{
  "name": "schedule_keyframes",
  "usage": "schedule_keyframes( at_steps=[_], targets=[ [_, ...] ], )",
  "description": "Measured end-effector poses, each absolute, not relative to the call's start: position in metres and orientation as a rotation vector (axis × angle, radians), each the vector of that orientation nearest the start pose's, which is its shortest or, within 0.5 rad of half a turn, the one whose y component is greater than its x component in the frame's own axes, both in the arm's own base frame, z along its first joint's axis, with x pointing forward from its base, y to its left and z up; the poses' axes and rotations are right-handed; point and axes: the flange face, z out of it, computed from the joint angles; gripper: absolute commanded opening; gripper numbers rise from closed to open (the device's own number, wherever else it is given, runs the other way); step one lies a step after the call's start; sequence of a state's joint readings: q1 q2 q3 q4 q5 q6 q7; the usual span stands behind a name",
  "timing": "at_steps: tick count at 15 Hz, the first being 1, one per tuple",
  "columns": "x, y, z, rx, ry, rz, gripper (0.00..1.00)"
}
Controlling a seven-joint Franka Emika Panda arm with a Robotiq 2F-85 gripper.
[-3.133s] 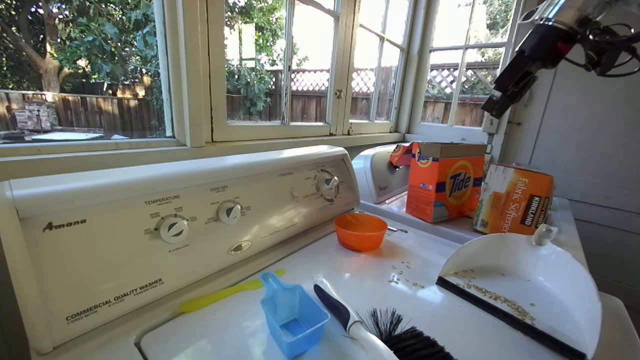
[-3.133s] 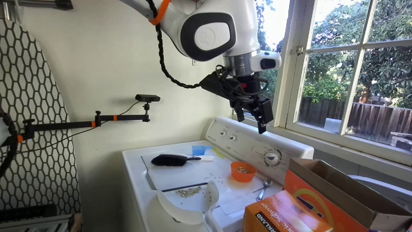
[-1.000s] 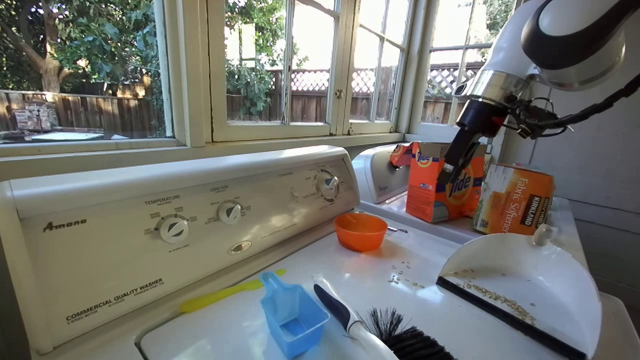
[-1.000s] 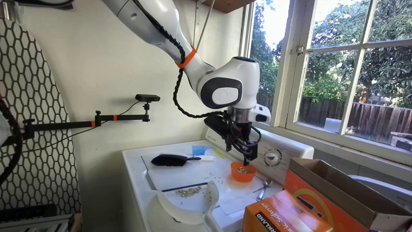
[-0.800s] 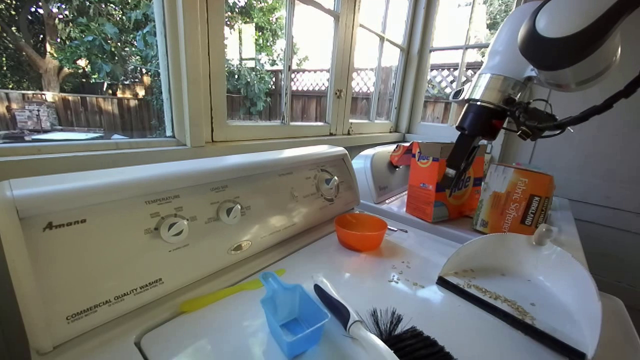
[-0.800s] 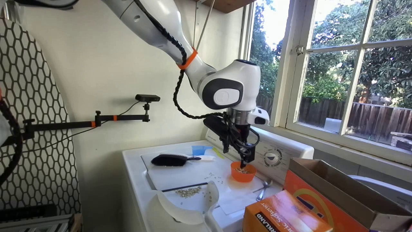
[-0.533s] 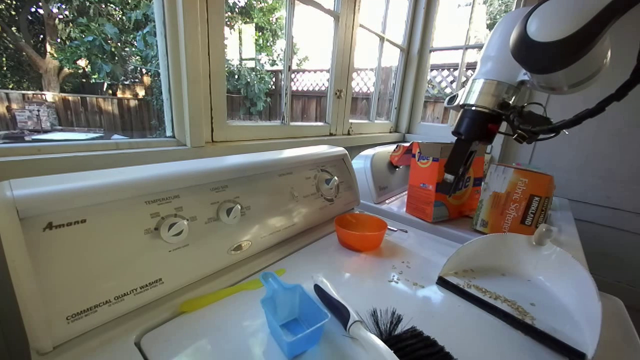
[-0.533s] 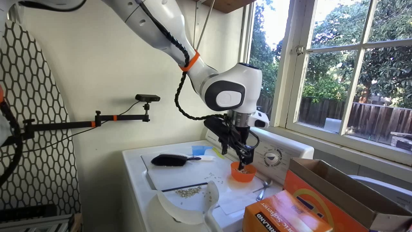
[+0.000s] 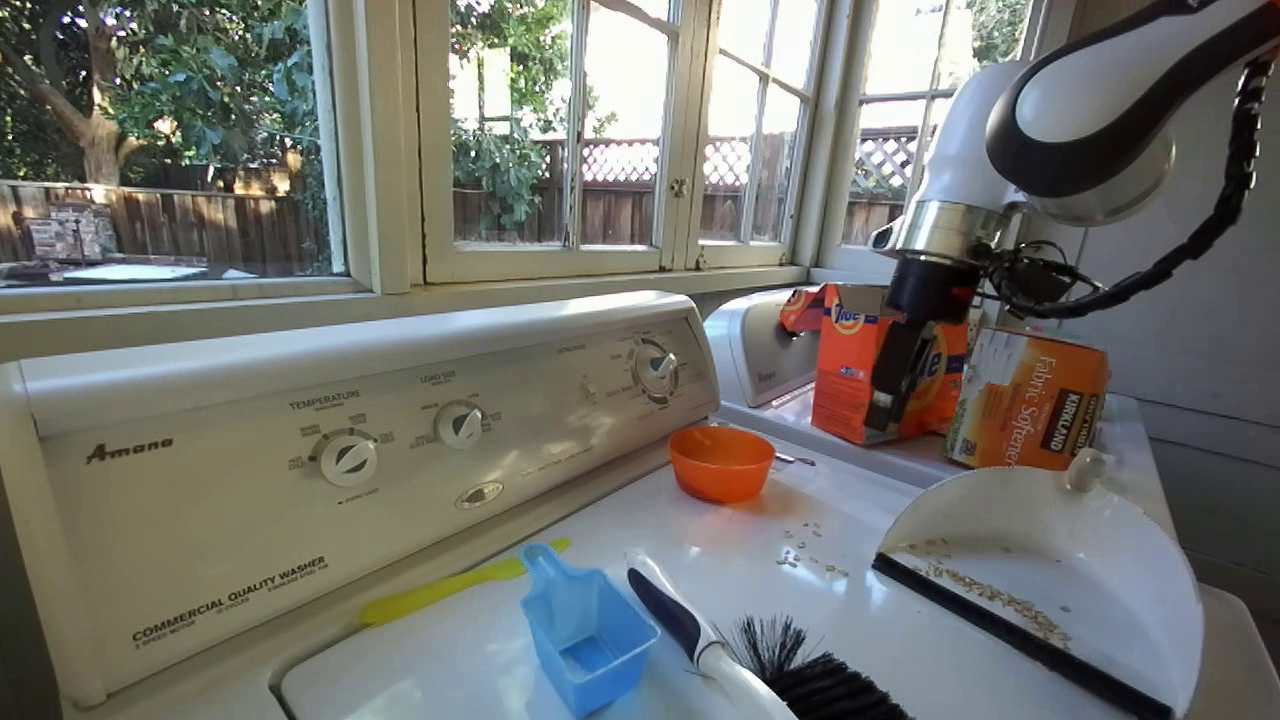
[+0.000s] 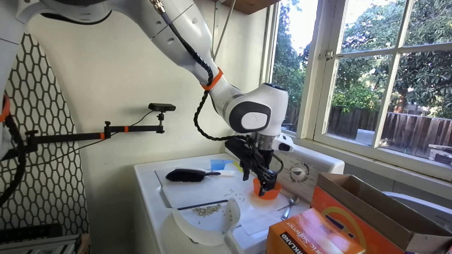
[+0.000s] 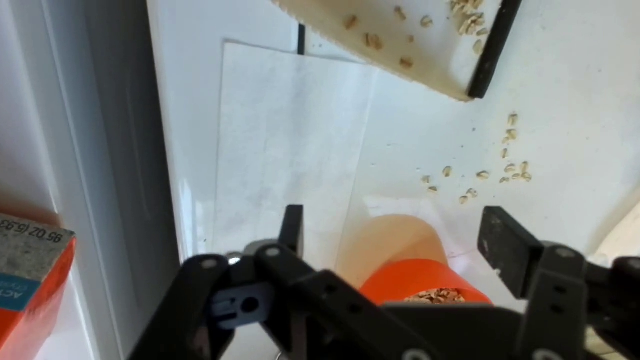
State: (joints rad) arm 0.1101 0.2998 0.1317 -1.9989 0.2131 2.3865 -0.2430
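The orange bowl (image 9: 722, 467), with pale flakes (image 11: 440, 296) inside, stands upright on the white washer (image 9: 440, 660), near its control panel (image 9: 540, 420). My gripper (image 11: 393, 236) hangs above the washer with its jaws spread wide, apart from the bowl. Metal spoons (image 10: 285, 214) lie just beside the bowl. Loose flakes (image 11: 510, 168) are scattered near the bowl and a white dustpan (image 9: 1120, 560), which holds more. I also see a black-bristled brush (image 9: 830, 685), a blue scoop (image 9: 600, 650) and a yellow utensil (image 9: 440, 597); a detergent box (image 9: 843, 400) and a fabric softener box (image 9: 1010, 390) rest on the neighbouring machine (image 9: 760, 345).
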Motion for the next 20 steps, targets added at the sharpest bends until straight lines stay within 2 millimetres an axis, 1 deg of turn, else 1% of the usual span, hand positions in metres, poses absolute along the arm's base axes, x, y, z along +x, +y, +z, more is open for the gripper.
schedule_keyframes(
  at_steps=[2,4,7,8,13,20],
  targets=[
    [0.596,0.148,0.314,-2.910,-0.490,-0.122,0.40],
    [0.599,0.150,0.309,-2.910,-0.500,-0.116,0.27],
    [0.604,0.153,0.303,-2.921,-0.530,-0.151,0.02],
    [0.605,0.155,0.300,-2.925,-0.540,-0.169,0.00],
    [0.612,0.156,0.284,-2.950,-0.597,-0.244,0.00],
    [0.621,0.151,0.262,-2.978,-0.662,-0.374,0.00]
  ],
)
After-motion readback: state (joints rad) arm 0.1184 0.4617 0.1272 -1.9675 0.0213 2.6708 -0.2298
